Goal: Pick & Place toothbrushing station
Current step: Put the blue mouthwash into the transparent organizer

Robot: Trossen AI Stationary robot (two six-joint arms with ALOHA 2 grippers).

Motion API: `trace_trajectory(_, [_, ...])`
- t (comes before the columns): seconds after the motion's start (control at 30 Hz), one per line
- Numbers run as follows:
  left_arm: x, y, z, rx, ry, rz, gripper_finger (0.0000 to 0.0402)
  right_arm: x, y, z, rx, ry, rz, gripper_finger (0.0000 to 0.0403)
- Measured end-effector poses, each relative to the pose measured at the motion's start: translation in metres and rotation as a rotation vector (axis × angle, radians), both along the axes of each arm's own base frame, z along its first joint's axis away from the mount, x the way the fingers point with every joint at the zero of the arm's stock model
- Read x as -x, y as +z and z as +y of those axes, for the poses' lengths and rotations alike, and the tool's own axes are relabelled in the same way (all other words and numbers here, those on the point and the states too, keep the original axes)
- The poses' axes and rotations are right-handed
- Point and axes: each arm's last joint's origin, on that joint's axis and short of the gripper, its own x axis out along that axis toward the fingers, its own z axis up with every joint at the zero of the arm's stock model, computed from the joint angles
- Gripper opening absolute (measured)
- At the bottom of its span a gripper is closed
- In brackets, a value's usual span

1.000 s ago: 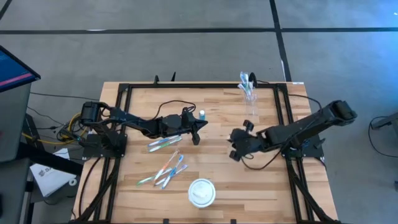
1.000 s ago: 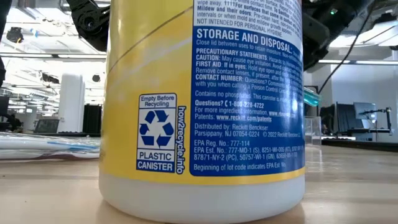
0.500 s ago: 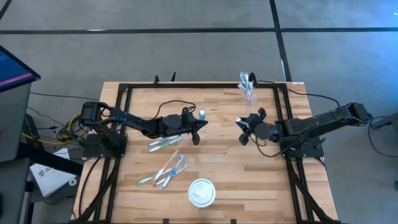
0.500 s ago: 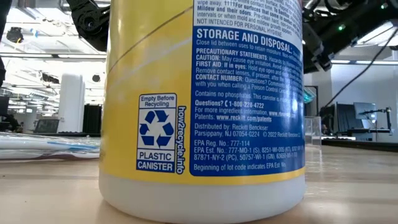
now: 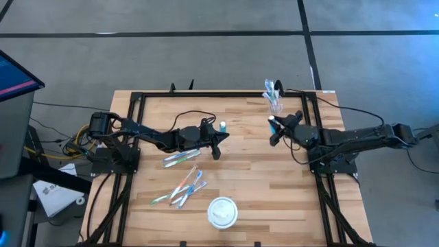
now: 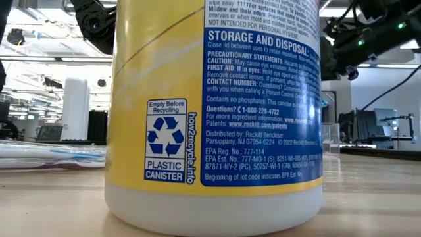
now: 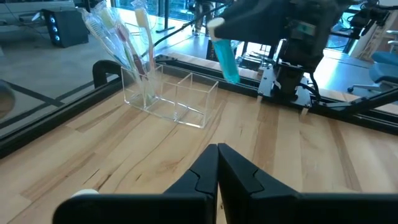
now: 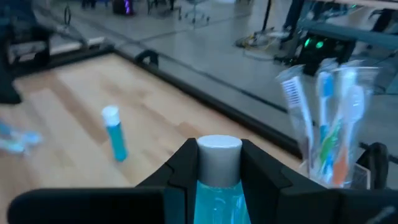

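The station's clear holder (image 5: 275,104) stands at the far right of the table and holds wrapped toothbrushes (image 7: 124,38). My right gripper (image 5: 274,127) hangs just in front of it, shut on a blue tube with a white cap (image 7: 227,57). A second tube (image 5: 222,126) stands upright on its base at mid-table. Loose toothbrushes (image 5: 182,188) lie flat nearer the front left. My left gripper (image 5: 221,139) hovers shut beside the standing tube, holding nothing. My right gripper pinches the tube between its two fingers, just below the white cap (image 8: 219,152). The fingers come about level from the table's right side and lie across the tube. The tube is lifted clear, cap up and slightly tilted, with its blue body (image 7: 230,68) hanging below.
A yellow plastic canister (image 6: 210,112) stands at the front edge and fills the low view; from above it shows as a white disc (image 5: 222,211). A black frame rail (image 7: 205,65) runs along the table's edges. Bare wood lies between the two grippers.
My right gripper has drawn back toward the table's far right, toward the clear holder, carrying the tube clear of the table. It has rolled and tipped, so the tube's cap now points up.
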Motion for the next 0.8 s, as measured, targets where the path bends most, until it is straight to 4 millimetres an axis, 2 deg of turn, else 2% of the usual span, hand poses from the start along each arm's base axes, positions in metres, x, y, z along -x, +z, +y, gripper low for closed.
trace_trajectory(0.5, [0.000,0.000,0.000,-0.001,0.003,0.000,0.0000,0.020,-0.027,-0.032,0.098,-0.147,-0.186,0.0082])
trace_trajectory(0.8, [0.000,0.000,0.000,-0.001,0.003,0.000,0.0000,0.034,-0.040,-0.043,0.122,-0.183,-0.274,0.0082])
